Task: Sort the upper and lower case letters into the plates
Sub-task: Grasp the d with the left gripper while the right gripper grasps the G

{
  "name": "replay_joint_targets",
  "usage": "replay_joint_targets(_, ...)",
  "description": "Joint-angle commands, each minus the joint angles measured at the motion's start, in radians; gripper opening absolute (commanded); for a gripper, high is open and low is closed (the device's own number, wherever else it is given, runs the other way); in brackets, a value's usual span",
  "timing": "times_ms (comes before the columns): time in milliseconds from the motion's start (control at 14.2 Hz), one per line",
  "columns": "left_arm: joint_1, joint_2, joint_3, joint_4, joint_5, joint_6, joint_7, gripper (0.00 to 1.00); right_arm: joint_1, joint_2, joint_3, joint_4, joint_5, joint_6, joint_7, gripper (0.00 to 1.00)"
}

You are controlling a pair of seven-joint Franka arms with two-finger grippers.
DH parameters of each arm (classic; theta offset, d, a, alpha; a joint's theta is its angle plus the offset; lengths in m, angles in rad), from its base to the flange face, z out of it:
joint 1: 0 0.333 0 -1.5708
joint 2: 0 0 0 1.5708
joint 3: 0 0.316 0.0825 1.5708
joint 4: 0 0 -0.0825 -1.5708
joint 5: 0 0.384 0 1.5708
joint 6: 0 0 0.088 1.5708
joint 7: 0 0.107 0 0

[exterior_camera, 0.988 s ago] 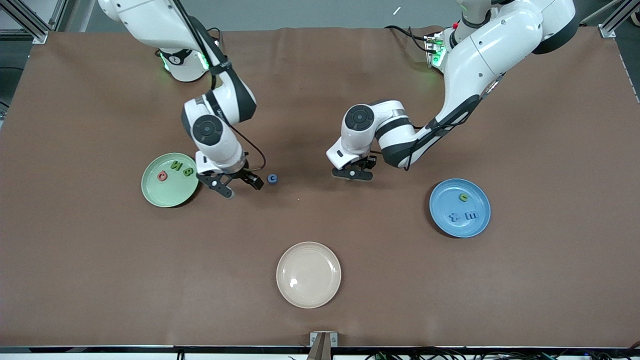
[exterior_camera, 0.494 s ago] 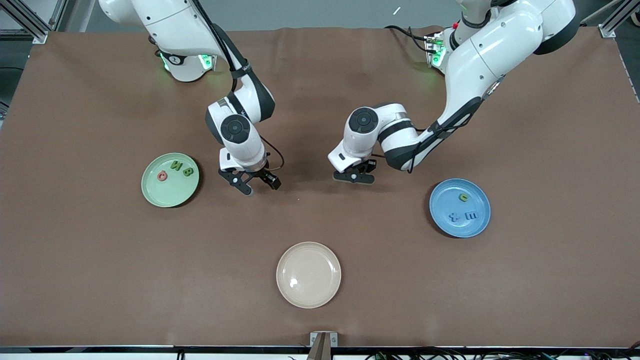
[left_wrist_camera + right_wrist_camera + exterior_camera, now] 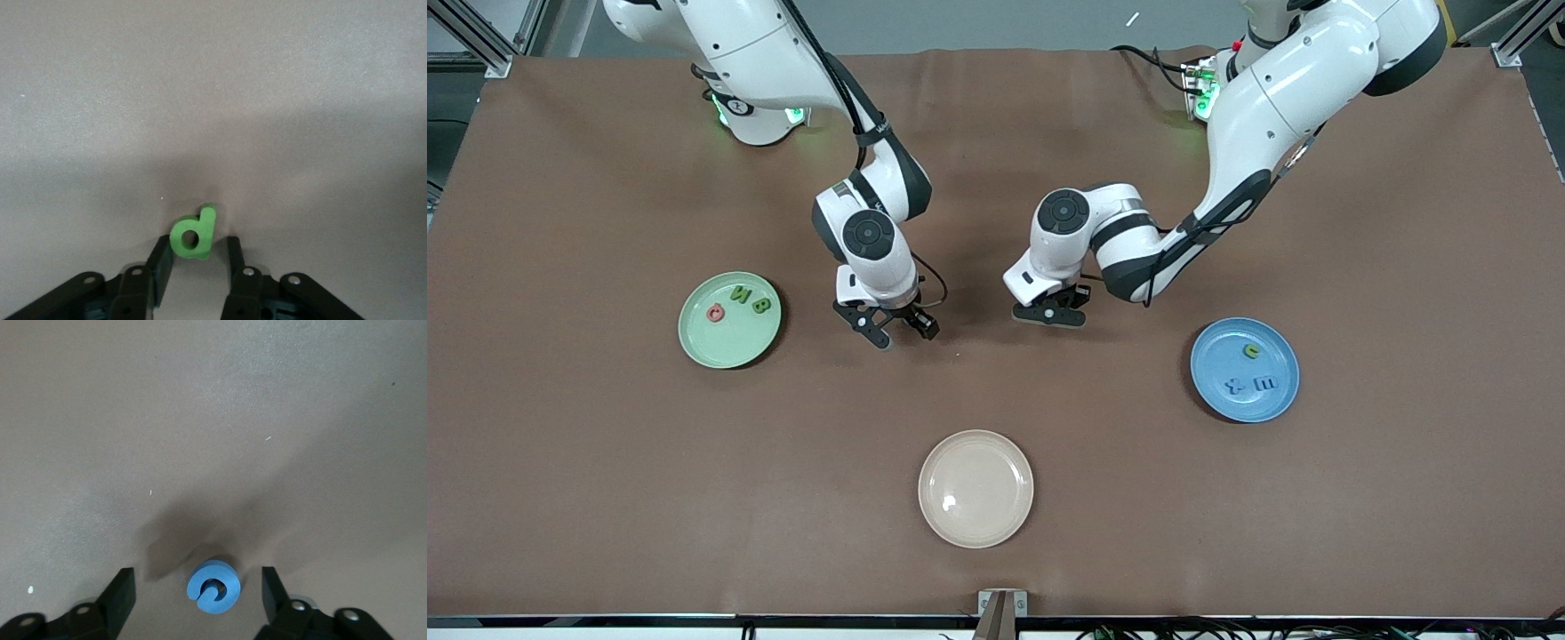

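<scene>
A green letter d [image 3: 193, 233] lies on the table between the fingers of my left gripper [image 3: 198, 245], which is low at the table's middle [image 3: 1051, 315]. Its jaws are narrow: one finger touches the d, the other stands a small gap away. A blue letter G [image 3: 213, 587] lies between the wide-open fingers of my right gripper [image 3: 197, 580], also low over the table [image 3: 903, 331]. The front view hides both letters. The pale green plate [image 3: 725, 345] holds a red ring letter [image 3: 716, 312] and two green letters. The blue plate [image 3: 1221, 356] holds a green letter [image 3: 1252, 351] and two blue ones.
A cream-white plate [image 3: 975, 524] lies bare, nearer the front camera than both grippers. The two grippers stand side by side a short way apart. Brown table cloth stretches around all three plates.
My right gripper has moved from beside the pale green plate toward the left arm's end, over the blue G, which it now hides. My left gripper's jaws have narrowed around the green d.
</scene>
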Motion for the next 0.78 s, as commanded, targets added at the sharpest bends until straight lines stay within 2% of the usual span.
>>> replay_joint_targets(0, -0.017, -0.001, 0.02, 0.004, 0.019, 0.011, -0.009, 0.33, 0.017, 0.003, -0.01, 0.007, 0.008, -0.009, 0.016, 0.78)
replay_joint_targets(282, 0.001, -0.009, 0.018, 0.004, 0.019, 0.011, -0.045, 0.14, 0.025, 0.003, -0.012, -0.003, 0.007, -0.016, 0.017, 0.75)
replay_joint_targets(565, 0.018, -0.053, 0.011, 0.004, 0.004, -0.001, -0.043, 0.11, 0.037, 0.003, -0.013, -0.023, 0.001, -0.015, 0.024, 0.71)
replay_joint_targets(706, 0.096, -0.078, -0.052, -0.001, 0.001, -0.032, -0.037, 0.11, 0.037, 0.003, -0.013, -0.032, -0.001, -0.013, 0.024, 0.64)
